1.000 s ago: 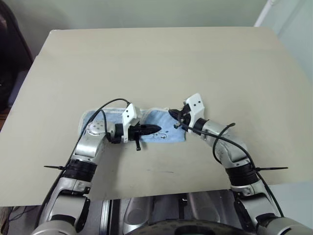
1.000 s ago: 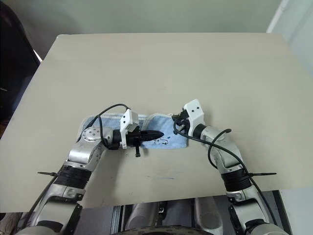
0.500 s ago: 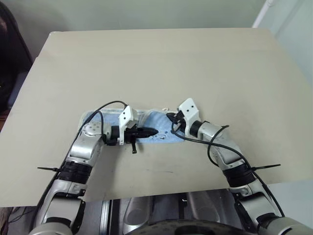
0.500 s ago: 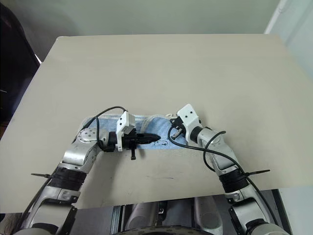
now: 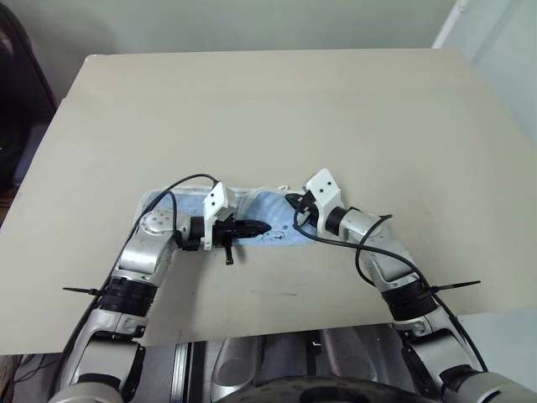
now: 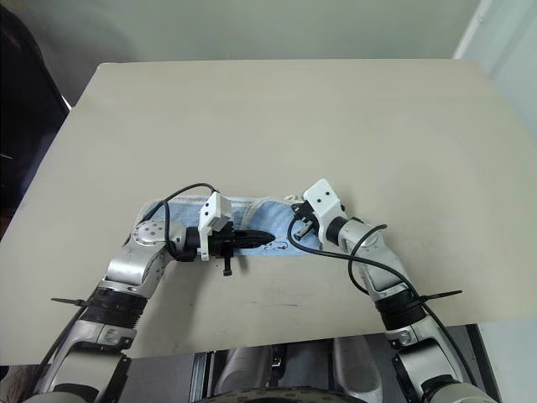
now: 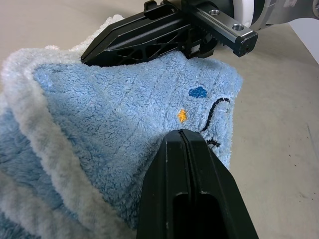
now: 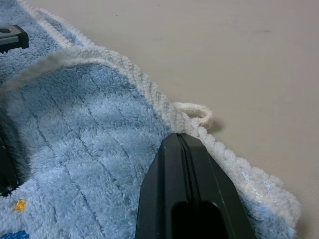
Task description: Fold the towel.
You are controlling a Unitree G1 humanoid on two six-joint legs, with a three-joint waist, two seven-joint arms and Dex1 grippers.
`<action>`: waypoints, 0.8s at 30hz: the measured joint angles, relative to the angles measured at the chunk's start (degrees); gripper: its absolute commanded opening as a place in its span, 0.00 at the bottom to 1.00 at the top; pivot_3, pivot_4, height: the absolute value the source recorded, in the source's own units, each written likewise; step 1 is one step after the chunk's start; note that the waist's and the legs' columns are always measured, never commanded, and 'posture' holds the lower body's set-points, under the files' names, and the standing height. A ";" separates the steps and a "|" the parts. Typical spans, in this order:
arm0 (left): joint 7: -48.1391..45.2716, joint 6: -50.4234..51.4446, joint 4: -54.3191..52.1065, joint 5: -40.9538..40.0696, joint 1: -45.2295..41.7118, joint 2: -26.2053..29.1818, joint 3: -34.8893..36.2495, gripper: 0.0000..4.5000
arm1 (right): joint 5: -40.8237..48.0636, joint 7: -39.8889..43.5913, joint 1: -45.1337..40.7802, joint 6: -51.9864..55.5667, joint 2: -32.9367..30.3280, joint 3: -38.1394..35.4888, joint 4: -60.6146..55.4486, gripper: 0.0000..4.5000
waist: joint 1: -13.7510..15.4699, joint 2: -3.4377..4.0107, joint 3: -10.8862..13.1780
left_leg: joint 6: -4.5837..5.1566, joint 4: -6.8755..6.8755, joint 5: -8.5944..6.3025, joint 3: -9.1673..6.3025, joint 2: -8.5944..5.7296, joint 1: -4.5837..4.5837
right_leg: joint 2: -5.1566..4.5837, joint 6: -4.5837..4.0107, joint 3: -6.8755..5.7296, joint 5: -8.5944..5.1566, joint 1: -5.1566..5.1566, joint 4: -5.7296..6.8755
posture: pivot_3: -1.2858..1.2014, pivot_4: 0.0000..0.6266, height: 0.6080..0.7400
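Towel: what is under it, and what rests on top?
Under the towel lies the beige table; whatever the cloth covers cannot be seen. Nothing rests on top; the shut left gripper and shut right gripper are at its blue pile, the left one near the embroidered mark.

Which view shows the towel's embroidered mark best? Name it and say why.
The left wrist view: the towel fills it, and the embroidered mark shows a blue patch, an orange spot and a dark line. In the eye views it is a tiny speck; the right wrist view catches only its edge.
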 measured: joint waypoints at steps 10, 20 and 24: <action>0.00 0.01 0.00 -0.01 0.00 0.01 0.00 0.01 | -0.05 0.05 0.00 0.00 0.05 -0.04 0.03 0.00 | 0.00 0.00 0.00 | -0.07 0.00 -0.04 0.00 0.00 0.00 | 0.00 0.00 0.00 -0.01 0.00 0.00 | 0.52 0.24 0.72; 4.06 6.85 -1.82 -8.89 -0.46 -1.21 9.10 0.13 | 17.40 8.40 1.04 11.22 -3.22 -8.47 -10.18 0.00 | 0.08 -0.08 0.19 | -0.36 -0.02 0.11 0.09 -0.02 -0.77 | 0.03 0.02 0.01 -0.01 -0.60 -0.01 | 0.52 0.24 0.72; 8.04 8.58 -6.86 -14.95 -1.78 1.89 20.16 0.13 | 26.68 14.00 -4.28 17.12 -11.17 -15.21 -20.90 0.00 | 0.12 -0.18 0.07 | -0.64 -0.22 0.68 0.03 0.02 -0.58 | 0.14 0.05 0.02 -0.07 -0.41 -0.33 | 0.52 0.24 0.72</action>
